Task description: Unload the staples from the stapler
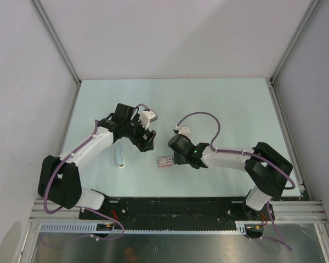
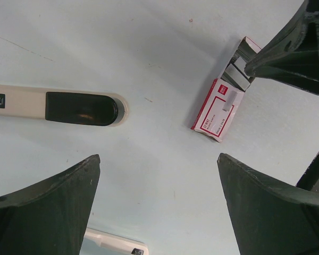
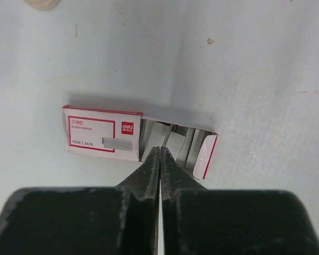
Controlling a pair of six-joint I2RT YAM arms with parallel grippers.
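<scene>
A long beige-white stapler (image 2: pixel 21 101) with a black end lies flat on the table; from above it is mostly hidden under my left arm. A red-and-white staple box (image 3: pixel 101 135) lies to its right with its drawer pulled out, baring grey strips of staples (image 3: pixel 173 139). My right gripper (image 3: pixel 160 150) is shut, its tips at the open drawer over the staples, with nothing visible between them. My left gripper (image 2: pixel 158 156) hangs wide open above bare table between stapler and box (image 2: pixel 215 111), touching neither.
A second white piece (image 2: pixel 114 244) lies at the bottom edge of the left wrist view, below the open fingers. Grey walls enclose the pale green table (image 1: pixel 219 104) on three sides, and the arms' black base rail (image 1: pixel 175 208) runs along the near edge.
</scene>
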